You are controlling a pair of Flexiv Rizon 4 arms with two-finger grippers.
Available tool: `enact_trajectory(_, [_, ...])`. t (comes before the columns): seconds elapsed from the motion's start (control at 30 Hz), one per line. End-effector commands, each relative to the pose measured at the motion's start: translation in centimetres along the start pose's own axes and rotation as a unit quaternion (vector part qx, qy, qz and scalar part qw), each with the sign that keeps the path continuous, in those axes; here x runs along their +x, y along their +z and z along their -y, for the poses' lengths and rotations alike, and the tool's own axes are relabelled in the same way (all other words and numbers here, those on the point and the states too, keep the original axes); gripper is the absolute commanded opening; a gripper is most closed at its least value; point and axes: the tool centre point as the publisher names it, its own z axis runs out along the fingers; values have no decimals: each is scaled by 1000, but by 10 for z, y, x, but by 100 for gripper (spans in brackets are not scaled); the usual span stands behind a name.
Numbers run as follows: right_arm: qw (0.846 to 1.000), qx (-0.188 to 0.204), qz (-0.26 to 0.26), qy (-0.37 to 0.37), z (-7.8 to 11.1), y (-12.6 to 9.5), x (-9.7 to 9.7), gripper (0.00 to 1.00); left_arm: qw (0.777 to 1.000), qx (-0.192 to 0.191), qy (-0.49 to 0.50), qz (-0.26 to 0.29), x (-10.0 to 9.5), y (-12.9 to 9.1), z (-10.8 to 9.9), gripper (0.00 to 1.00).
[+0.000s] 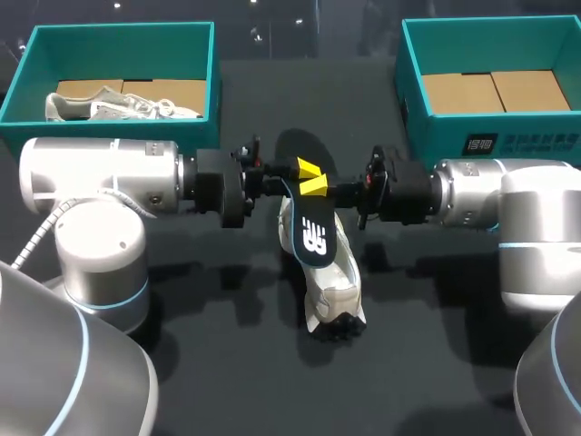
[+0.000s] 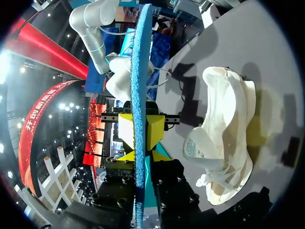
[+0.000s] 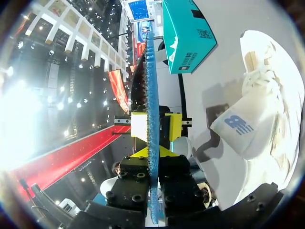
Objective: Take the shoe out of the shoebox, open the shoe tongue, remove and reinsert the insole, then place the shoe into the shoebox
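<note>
Left end effector (image 2: 141, 143) and right end effector (image 3: 151, 143) meet tip to tip, each pinching the blue-backed insole (image 1: 314, 238) between its yellow tips. White sneaker (image 1: 334, 286) sits on the desk (image 1: 227, 363) just under them, outside both boxes. Right shoebox (image 1: 490, 36) is beyond the right end effector. Left shoebox (image 1: 118, 41), beyond the left one, holds a second sneaker (image 1: 118, 106).
</note>
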Motion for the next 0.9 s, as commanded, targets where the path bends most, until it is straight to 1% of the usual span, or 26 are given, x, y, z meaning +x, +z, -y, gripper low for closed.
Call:
enact_trajectory(0.03, [1000, 0, 0, 0, 0, 1, -1, 0, 1000, -1, 2, 1, 1, 1, 1, 0])
enact_trajectory(0.2, [1000, 3, -6, -1, 0, 0, -2, 0, 1000, -3, 2, 6, 0, 0, 1, 0])
enact_trajectory(0.23, [1000, 3, -7, -2, 0, -2, -2, 37, 1000, -3, 2, 6, -1, -1, 2, 0])
enact_trajectory(0.27, [1000, 3, -8, -6, 1, -4, -2, 100, 1000, -3, 1, 6, -1, -2, 2, 0])
enact_trajectory(0.4, [999, 10, -17, -31, 3, -25, -1, 100, 1000, -5, -1, 7, -3, -11, 6, 0])
enact_trajectory(0.5, [998, 20, -10, -59, 5, -41, -2, 100, 1000, -7, -4, 3, -3, -19, 9, 0])
enact_trajectory(0.53, [997, 24, -5, -75, 5, -46, -2, 100, 1000, -7, -6, 2, -3, -22, 11, 0])
enact_trajectory(0.6, [992, 42, 7, -117, 6, -55, -2, 100, 1000, -8, -9, -1, -4, -27, 14, 0])
enact_trajectory(0.63, [988, 51, 20, -141, 7, -59, -2, 100, 1000, -7, -12, -2, -4, -30, 15, 0])
enact_trajectory(0.67, [988, 50, 41, -143, 8, -63, -4, 100, 1000, -6, -13, -2, -5, -32, 17, 0])
enact_trajectory(0.9, [988, 50, 41, -143, 8, -63, -4, 100, 1000, -1, -12, -10, -10, -51, 37, 0])
